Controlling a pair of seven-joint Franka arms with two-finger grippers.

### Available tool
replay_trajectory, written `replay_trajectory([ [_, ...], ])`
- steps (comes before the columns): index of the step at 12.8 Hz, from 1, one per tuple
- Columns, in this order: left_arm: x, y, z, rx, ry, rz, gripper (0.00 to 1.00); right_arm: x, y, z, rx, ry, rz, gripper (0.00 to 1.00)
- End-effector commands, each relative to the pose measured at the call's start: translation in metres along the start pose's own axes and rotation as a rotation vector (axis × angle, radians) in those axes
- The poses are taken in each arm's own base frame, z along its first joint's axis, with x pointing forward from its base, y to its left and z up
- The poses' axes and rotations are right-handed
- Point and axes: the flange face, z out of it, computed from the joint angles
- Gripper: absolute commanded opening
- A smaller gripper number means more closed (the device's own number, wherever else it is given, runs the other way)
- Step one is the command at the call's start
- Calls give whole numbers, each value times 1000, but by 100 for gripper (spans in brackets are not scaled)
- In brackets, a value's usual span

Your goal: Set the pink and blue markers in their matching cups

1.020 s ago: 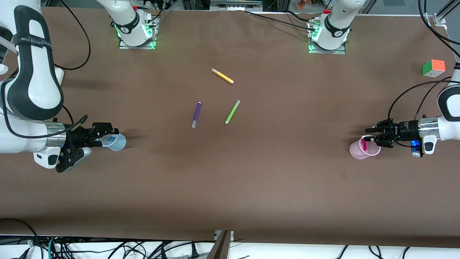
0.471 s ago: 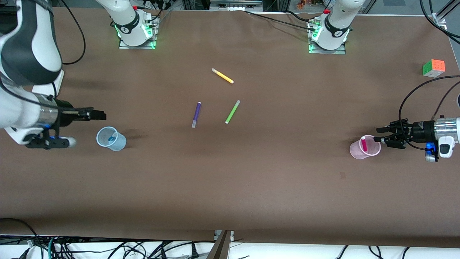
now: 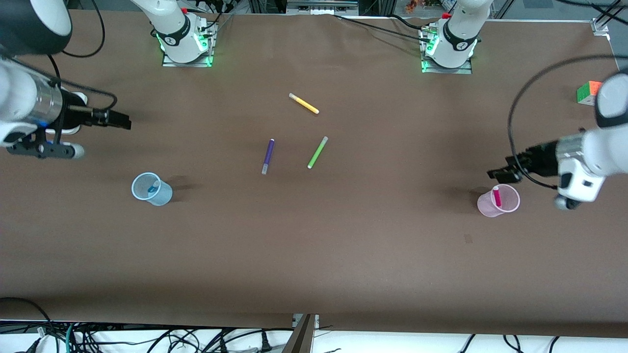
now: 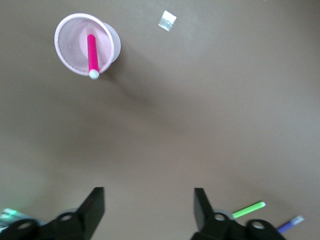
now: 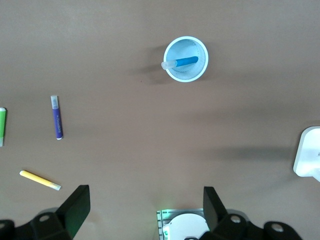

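Note:
The blue marker (image 3: 153,186) stands cap-up in the light blue cup (image 3: 164,196) at the right arm's end of the table. It also shows in the right wrist view (image 5: 185,61), leaning in that cup (image 5: 186,79). The pink marker (image 3: 497,196) stands in the pale pink cup (image 3: 485,208) at the left arm's end, and also shows in the left wrist view (image 4: 92,52) in that cup (image 4: 65,30). My right gripper (image 3: 122,120) (image 5: 146,190) is open and empty, raised over bare table away from the blue cup. My left gripper (image 3: 495,172) (image 4: 149,192) is open and empty, raised beside the pink cup.
A purple pen (image 3: 268,156), a lime-green pen (image 3: 317,152) and a yellow pen (image 3: 304,103) lie mid-table. A colour cube (image 3: 588,92) sits near the left arm's end. A small pale patch (image 3: 468,239) lies on the table nearer the front camera than the pink cup.
Both grippers have drawn back from their cups and risen, the left one farther. The blue and pink markers stay in the cups.

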Motion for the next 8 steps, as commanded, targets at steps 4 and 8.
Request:
replay_trajectory([
  [4,-120,79,-28,257,225,159,100,-57,36,-45,9,163,59,100],
  [8,-145,98,-36,263,231,243,100,-54,38,-40,-13,118,51,100],
])
